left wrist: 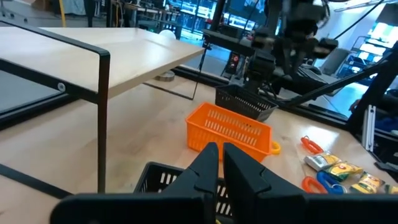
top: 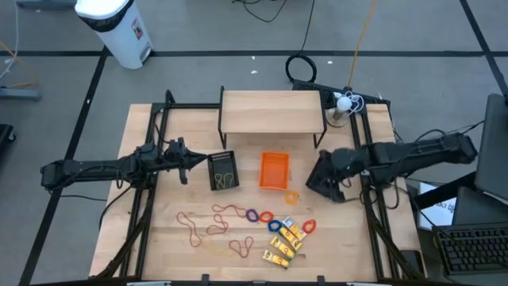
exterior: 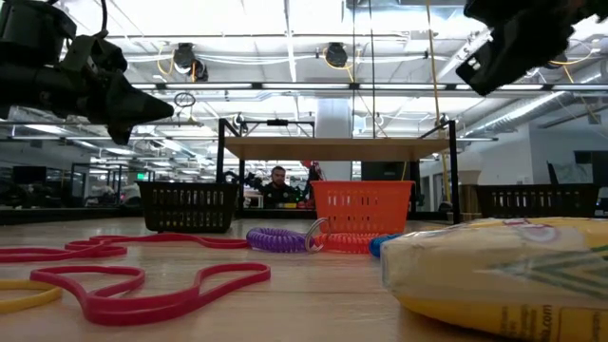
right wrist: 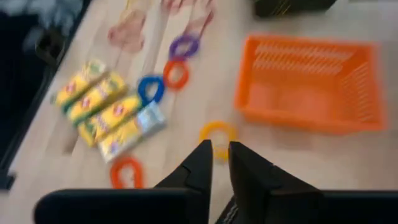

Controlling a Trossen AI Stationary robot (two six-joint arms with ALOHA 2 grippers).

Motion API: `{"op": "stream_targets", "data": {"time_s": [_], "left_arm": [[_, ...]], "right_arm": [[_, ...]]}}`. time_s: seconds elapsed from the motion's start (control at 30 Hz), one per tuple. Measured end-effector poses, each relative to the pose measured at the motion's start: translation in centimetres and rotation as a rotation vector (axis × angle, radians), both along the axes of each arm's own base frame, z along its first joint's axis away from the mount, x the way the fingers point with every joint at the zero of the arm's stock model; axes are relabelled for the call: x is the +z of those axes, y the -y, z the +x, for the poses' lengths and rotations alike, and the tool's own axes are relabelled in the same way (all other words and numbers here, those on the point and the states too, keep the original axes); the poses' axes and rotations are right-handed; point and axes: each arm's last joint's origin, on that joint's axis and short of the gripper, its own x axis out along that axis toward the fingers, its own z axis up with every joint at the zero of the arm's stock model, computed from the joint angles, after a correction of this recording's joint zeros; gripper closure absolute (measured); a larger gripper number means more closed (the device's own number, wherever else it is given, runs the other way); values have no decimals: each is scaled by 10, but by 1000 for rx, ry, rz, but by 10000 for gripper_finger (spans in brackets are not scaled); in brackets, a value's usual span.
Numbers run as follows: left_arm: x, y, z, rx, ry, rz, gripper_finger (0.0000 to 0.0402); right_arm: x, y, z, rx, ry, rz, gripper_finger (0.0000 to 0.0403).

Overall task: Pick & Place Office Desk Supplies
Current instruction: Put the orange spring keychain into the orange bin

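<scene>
Supplies sit loose on the near half of the bench point(top: 143, 254): rubber bands point(top: 214, 226), coloured rings point(top: 266, 217), yellow packets point(top: 286, 242).

High view: left end effector point(top: 184, 163) hangs beside the black basket point(top: 223, 170), which already has a band in it. Right end effector point(top: 337, 191) hangs just right of the orange basket point(top: 275, 171), near a lone yellow ring point(top: 292, 197). The wooden shelf point(top: 272, 111) stands behind both baskets.

Low view: red bands point(exterior: 133, 285) and a packet point(exterior: 494, 275) lie in the foreground, baskets behind. A person sits in the room beyond.

Left wrist view: fingers point(left wrist: 208, 168) nearly clenched, a slit between them, grasping nothing, above the black basket's rim.

Right wrist view: fingers point(right wrist: 202, 165) a narrow gap apart, empty, over the yellow ring point(right wrist: 217, 134).

My read: you're between picks. Open the right wider, move toward the near side, onto the red ring by the packets, straddle its rim. Watch the packets close by; the orange basket wall lies well clear.
</scene>
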Motion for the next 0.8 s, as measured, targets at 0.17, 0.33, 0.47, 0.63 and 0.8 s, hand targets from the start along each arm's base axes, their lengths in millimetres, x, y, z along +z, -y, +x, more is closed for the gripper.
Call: {"op": "stream_targets", "data": {"time_s": [0.17,0.33,0.47,0.63,0.8], "left_arm": [[-2,0,0,0,-19,-4,378],[-2,0,0,1,-18,-8,378],[-2,0,0,1,-17,-8,378],[-2,0,0,4,-12,-42,378],[-2,0,0,4,-10,-49,378]], "right_arm": [[-15,-29,14,77,-88,45,294],[-39,-57,24,99,-201,5,242],[-57,-75,26,118,-258,-104,220],[-71,-95,30,141,-235,-170,214],[-83,-105,41,155,-208,-158,220]]}}
